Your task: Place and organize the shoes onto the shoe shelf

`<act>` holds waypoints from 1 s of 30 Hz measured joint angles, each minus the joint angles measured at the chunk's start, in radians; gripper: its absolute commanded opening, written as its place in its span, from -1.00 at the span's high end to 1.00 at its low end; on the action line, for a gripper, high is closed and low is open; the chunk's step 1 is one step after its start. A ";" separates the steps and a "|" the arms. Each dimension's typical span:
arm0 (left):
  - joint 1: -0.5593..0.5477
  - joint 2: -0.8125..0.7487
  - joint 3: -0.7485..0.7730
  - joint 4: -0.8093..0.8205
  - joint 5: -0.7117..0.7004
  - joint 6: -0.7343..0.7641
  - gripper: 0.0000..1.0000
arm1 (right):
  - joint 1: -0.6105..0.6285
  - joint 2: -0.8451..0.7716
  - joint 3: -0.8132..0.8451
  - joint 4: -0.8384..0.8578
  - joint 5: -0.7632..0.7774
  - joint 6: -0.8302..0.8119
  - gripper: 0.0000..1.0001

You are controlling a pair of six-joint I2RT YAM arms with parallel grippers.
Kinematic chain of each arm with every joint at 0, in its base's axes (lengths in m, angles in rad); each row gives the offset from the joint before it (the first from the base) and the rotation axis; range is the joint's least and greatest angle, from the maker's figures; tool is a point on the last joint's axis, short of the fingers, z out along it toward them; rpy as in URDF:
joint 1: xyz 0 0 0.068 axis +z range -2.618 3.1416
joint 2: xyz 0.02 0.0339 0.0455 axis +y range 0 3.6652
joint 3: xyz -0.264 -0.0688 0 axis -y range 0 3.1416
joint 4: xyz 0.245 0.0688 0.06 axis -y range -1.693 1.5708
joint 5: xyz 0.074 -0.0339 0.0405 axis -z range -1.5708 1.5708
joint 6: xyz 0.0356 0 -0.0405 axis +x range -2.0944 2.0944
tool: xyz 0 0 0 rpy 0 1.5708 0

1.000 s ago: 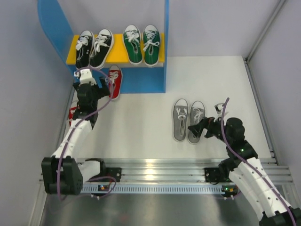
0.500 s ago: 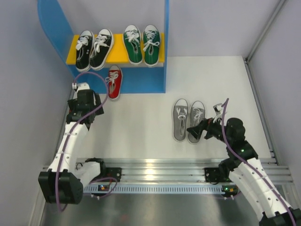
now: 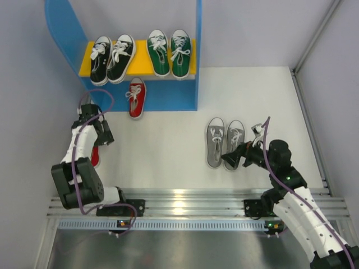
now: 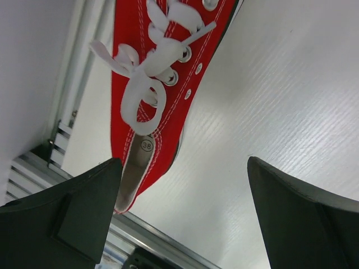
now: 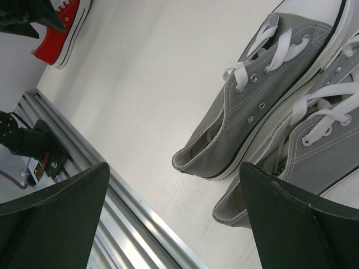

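Observation:
The blue shoe shelf (image 3: 185, 89) holds a black pair (image 3: 112, 58) and a green pair (image 3: 169, 52) on its yellow board. One red shoe (image 3: 136, 97) lies on the lower level. The other red shoe (image 3: 95, 156) lies by the table's left edge, partly under my left arm. In the left wrist view this red shoe (image 4: 162, 84) has its heel just ahead of my open, empty left gripper (image 4: 184, 168), which also shows in the top view (image 3: 99, 143). The grey pair (image 3: 224, 143) stands mid-right. My right gripper (image 3: 229, 157) is open and empty at the grey shoes' (image 5: 258, 95) heels.
Aluminium rails (image 3: 185, 202) run along the near edge, just behind both grippers. A metal strip (image 4: 61, 112) borders the table's left side beside the red shoe. Grey walls close in left and right. The red shoe (image 5: 59, 33) by the table's left edge shows in the right wrist view.
My left gripper has drawn back from the red shoe at the shelf and swung toward the near left, over the other red shoe. My right gripper edged closer to the grey heels.

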State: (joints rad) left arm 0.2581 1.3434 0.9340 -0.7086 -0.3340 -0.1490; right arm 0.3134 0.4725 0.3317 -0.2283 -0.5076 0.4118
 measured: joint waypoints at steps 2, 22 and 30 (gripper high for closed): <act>0.035 0.057 0.000 -0.008 0.031 0.000 -0.96 | 0.008 -0.002 0.000 0.000 -0.004 0.000 -0.99; 0.098 0.174 0.076 -0.057 0.222 0.016 1.00 | 0.014 -0.011 0.000 -0.003 0.004 0.000 -0.99; -0.116 -0.016 0.059 -0.087 0.305 -0.030 1.00 | 0.014 0.003 0.000 -0.004 0.026 -0.001 -0.99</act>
State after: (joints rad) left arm 0.1421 1.3270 0.9932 -0.7952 -0.0288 -0.1791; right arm 0.3271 0.4759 0.3317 -0.2325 -0.4820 0.4110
